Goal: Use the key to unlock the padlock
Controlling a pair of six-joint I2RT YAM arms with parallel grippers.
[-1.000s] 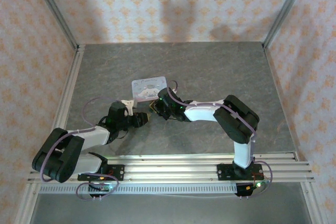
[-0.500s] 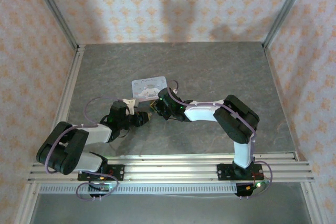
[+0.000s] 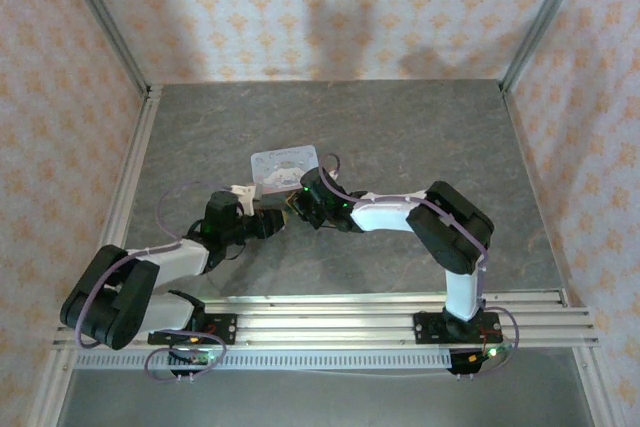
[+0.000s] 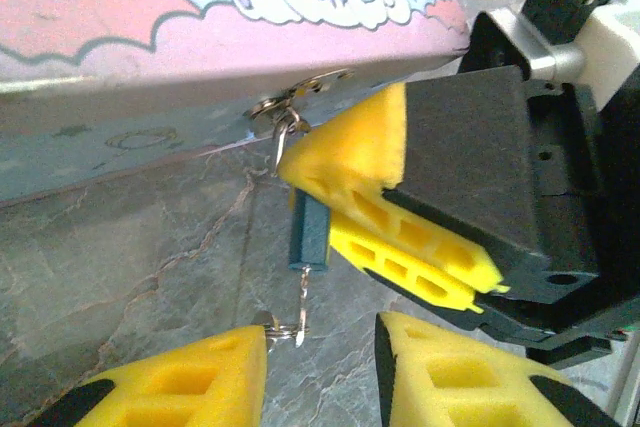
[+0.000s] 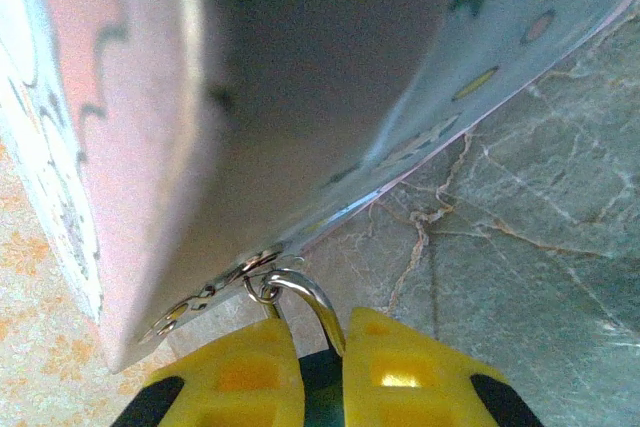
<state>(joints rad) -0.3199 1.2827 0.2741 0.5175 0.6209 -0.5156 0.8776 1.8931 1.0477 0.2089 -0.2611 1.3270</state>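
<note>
Nearest us, short of the tin (image 4: 150,37), the left gripper (image 4: 320,335) has its yellow fingers apart, clamping nothing. The key (image 4: 302,289), slim and silvery with a small ring, hangs between them and the padlock (image 4: 308,235). That small blue block sits just beside the tin's front wall, its thin shackle (image 5: 305,292) threaded through the tin's latch loop (image 5: 215,287). The right gripper (image 5: 322,342) crowds in sideways, fingers clamped on the padlock.
</note>
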